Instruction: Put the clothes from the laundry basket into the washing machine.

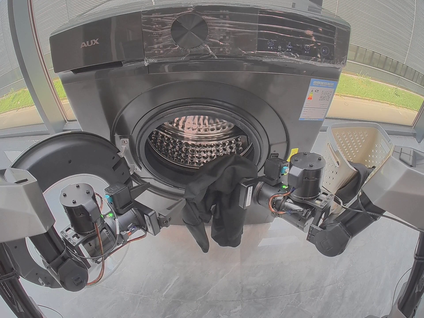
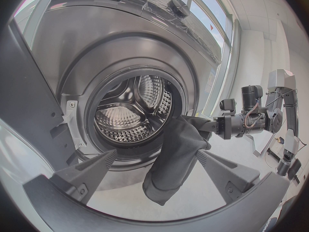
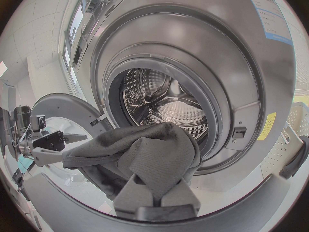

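One black garment (image 1: 221,199) (image 2: 177,158) (image 3: 151,152) is pinched in my right tool (image 1: 238,187) (image 2: 209,126) (image 3: 157,192), whose fingers are closed on a fold of the cloth. The garment sits right at the tool's tip, in front of the lower rim of the washing machine (image 1: 101,89) opening. Most of it hangs down below the tool, outside the machine; I cannot tell whether it rests on the rim.

Just beyond the tool is the single steel drum (image 1: 194,142) (image 2: 128,116) (image 3: 167,103). Its round mouth is open.

Behind my right tool, on the arm's outer side, stands one pale laundry basket (image 1: 357,146) (image 3: 289,129). What looks like a second dark piece (image 1: 358,175) (image 3: 297,160) of clothing lies over its rim.

My left tool (image 1: 163,204) (image 2: 154,154) (image 3: 75,147) faces the right tool from across the hanging garment, with its two fingers spread wide. The cloth's far edge reaches just beside one finger; I cannot tell whether they touch.

The round door (image 1: 66,160) (image 3: 61,113) is swung fully open behind the left tool, on that arm's outer side.

Below both tools is pale, glossy floor (image 1: 221,279). The hanging cloth fills the gap between the two tools and covers the lower right part of the opening's rim. The upper part of the mouth, above the right tool, is open room.
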